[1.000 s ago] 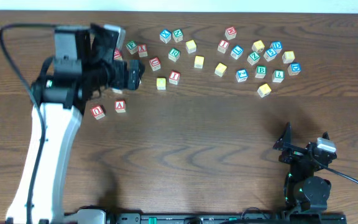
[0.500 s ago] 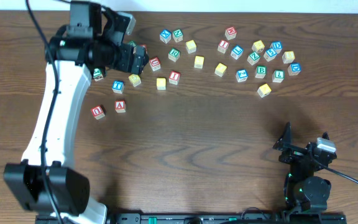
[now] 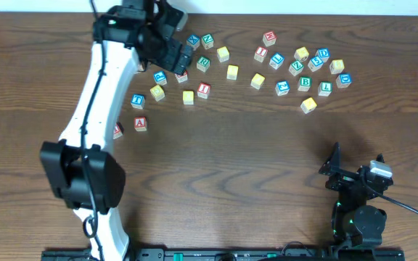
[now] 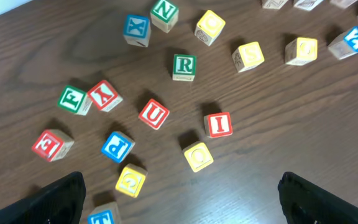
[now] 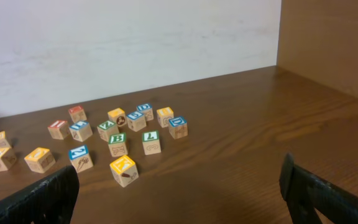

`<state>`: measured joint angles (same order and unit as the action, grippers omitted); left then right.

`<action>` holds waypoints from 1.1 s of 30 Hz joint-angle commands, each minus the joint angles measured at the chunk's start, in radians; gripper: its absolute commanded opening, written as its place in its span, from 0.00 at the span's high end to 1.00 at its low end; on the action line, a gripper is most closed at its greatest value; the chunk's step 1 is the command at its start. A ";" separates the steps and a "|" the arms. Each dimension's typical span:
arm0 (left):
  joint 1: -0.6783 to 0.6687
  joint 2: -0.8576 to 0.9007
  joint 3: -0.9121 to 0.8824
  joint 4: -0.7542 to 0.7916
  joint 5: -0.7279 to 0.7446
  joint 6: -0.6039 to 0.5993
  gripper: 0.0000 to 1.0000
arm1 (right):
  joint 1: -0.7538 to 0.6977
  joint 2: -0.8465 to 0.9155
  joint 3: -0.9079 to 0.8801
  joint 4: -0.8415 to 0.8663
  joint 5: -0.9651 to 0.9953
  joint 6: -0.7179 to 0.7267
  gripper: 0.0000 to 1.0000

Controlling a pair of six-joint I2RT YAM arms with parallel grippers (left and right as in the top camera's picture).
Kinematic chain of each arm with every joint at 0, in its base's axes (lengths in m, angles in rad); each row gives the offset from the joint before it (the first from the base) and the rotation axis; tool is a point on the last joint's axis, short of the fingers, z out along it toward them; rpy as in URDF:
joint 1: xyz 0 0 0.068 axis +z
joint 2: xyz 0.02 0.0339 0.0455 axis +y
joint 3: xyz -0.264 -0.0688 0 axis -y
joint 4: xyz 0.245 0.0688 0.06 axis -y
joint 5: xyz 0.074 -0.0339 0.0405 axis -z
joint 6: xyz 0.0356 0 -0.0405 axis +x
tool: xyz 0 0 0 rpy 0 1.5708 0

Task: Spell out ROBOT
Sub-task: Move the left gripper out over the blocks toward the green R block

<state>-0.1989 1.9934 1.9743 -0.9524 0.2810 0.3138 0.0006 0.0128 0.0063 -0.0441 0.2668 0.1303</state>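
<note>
My left gripper [image 4: 179,198] hangs spread wide, green R cube [image 4: 183,66] at twelve o'clock for first pick; right gripper [image 5: 180,198] idles, fingers parted.

T cube [image 4: 102,218]: cut by bottom edge | red cube [image 3: 118,130]: perhaps half-hidden behind arm [image 3: 93,94]

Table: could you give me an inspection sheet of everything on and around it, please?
Surface: brown wooden table, no spills seen.
Job's things: green R cube, green B cube, blue T cube and yellow cubes lie scattered, not in a row.
Clutter: red I cube, red A cube, other letter cubes.
Pincers: left pincer open above the cubes; right pincer open, holding nothing.
Cables: black cable curves over the table.
Surroundings: pale wall.
</note>
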 commanded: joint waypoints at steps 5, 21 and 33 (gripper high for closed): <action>-0.051 0.093 0.105 0.018 -0.062 0.013 0.02 | 0.014 -0.002 -0.001 -0.004 0.012 0.014 0.01; -0.088 0.238 0.191 0.055 -0.062 -0.005 0.02 | 0.014 -0.002 -0.001 -0.004 0.012 0.014 0.01; -0.097 0.251 0.191 0.106 -0.062 -0.013 0.03 | 0.014 -0.002 -0.001 -0.004 0.012 0.014 0.01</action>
<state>-0.2928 2.2246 2.1326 -0.8524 0.2295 0.3111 0.0006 0.0128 0.0063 -0.0441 0.2668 0.1303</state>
